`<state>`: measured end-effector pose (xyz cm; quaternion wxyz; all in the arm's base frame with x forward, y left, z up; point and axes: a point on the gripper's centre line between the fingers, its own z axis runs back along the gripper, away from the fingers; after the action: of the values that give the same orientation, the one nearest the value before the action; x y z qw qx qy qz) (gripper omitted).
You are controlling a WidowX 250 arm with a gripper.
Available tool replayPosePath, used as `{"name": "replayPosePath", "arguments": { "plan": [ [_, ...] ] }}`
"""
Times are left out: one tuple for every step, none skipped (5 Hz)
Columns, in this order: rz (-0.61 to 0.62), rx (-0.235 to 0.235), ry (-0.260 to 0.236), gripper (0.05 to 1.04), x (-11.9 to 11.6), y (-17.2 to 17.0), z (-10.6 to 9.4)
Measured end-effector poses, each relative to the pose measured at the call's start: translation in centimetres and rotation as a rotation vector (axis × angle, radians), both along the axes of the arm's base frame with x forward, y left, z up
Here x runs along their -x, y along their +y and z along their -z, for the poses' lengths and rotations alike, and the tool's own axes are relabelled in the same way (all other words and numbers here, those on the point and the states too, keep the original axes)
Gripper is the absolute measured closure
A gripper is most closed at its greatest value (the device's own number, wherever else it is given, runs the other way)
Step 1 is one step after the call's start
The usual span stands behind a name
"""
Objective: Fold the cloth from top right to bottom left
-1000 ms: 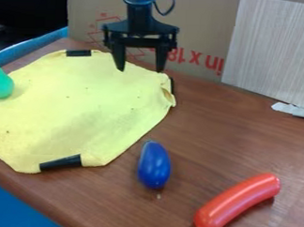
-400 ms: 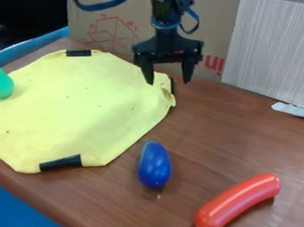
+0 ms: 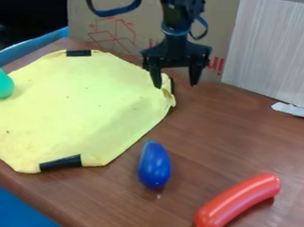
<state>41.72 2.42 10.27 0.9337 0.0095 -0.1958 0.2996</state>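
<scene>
Shifted right and slightly lower, the gripper (image 3: 175, 86), fingers apart, hangs near the top-right corner of the cloth (image 3: 79, 108) on the worktop's (image 3: 222, 136) left side, apparently aligning for a lower-and-pinch next.

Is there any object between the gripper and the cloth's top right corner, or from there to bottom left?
Nothing visible blocks either path. The gripper hangs near that corner of the yellow cloth; the green object, at the left, is off the diagonal.
</scene>
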Motion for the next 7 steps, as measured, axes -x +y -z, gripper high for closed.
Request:
{"name": "replayPosePath", "arguments": {
  "plan": [
    [-0.006, -0.006, 0.017, 0.082, -0.2, 0.1, 1.0],
    [-0.005, -0.014, 0.015, 0.082, -0.3, 0.2, 1.1],
    [-0.006, -0.02, 0.019, 0.082, -0.6, 0.3, 1.4],
    [-0.008, -0.031, 0.024, 0.124, -0.9, 0.5, 2.0],
    [-0.014, -0.033, 0.027, 0.402, -0.9, 0.6, 2.2],
    [-0.008, -0.028, 0.023, 0.716, -1.0, 0.6, 2.2],
    [-0.004, 0.0, 0.038, 0.932, -0.7, 1.2, 2.3]
  ]
}}
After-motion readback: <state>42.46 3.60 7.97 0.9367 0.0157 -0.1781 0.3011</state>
